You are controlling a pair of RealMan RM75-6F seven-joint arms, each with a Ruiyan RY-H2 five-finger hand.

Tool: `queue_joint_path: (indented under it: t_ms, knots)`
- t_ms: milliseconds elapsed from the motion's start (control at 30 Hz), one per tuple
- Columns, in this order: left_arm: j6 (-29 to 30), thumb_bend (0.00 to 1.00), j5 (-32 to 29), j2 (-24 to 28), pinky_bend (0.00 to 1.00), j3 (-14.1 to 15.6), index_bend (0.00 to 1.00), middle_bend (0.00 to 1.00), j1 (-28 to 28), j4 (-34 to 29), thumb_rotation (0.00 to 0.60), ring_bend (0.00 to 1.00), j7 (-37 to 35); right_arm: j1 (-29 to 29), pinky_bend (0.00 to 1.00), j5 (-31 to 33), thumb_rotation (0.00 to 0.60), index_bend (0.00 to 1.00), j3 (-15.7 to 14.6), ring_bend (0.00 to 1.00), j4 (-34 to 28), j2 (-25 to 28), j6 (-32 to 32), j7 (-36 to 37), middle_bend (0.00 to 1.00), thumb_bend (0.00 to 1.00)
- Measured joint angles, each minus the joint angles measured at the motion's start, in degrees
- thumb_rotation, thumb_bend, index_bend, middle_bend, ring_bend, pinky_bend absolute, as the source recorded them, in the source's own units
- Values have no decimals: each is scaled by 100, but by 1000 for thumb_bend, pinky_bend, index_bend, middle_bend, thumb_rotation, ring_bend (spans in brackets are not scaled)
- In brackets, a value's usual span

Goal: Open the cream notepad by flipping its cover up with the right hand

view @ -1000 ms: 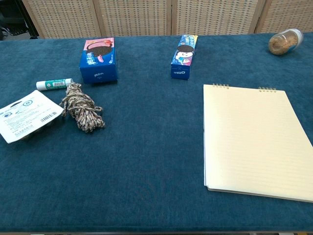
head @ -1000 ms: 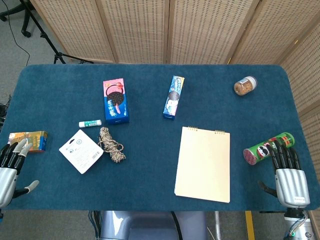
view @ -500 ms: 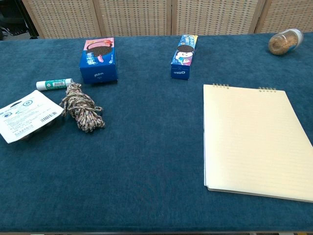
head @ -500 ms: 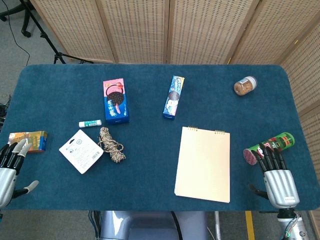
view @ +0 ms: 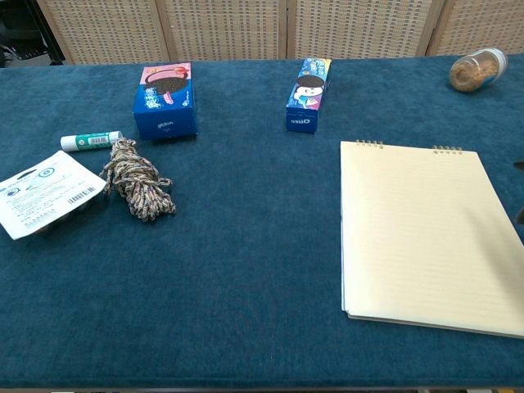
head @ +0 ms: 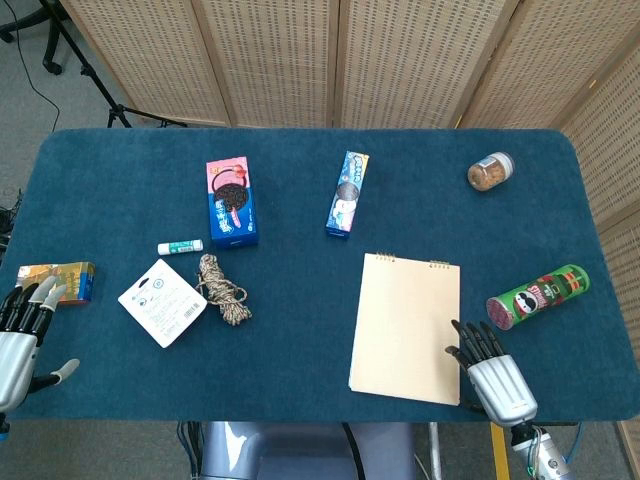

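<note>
The cream notepad [head: 408, 326] lies flat and closed on the blue table, its spiral binding at the far edge; the chest view shows it at the right [view: 422, 233]. My right hand [head: 492, 372] hovers at the notepad's near right corner, fingers spread and holding nothing; its fingertips [head: 468, 340] reach just past the pad's right edge. In the chest view only a dark sliver at the right border hints at that hand. My left hand [head: 20, 335] hovers open at the table's near left edge, far from the pad.
A green chip can [head: 537, 297] lies right of the notepad. A small jar [head: 490, 171], a blue cookie pack [head: 347, 194] and a cookie box [head: 231, 201] sit farther back. A rope bundle [head: 223, 288], white packet [head: 163, 301], glue stick [head: 180, 247] and small box [head: 57, 282] lie left.
My right hand has moved left from beside the green can to the notepad's near right corner. The left hand has barely moved. The notepad stays closed.
</note>
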Motion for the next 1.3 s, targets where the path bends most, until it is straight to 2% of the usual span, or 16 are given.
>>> queue_joint_path:
  t_ms: [200,767,1300]
  knots:
    - [-2,0,8,4,0,6,0,0,-1,-9,600,0,2,24,0,-115,600,284,-45,0,328,-228,56,66,0,0]
    - [-68,0,-34,-16,0,4,0,0,-25,-17,600,0,59,37,0,-278,600,284,-253,0,458,-359,14,12,0,0]
    - [-117,0,-82,-14,0,-8,0,0,-50,-27,600,0,56,85,0,-219,600,284,-242,0,759,-594,-74,-100,0,0]
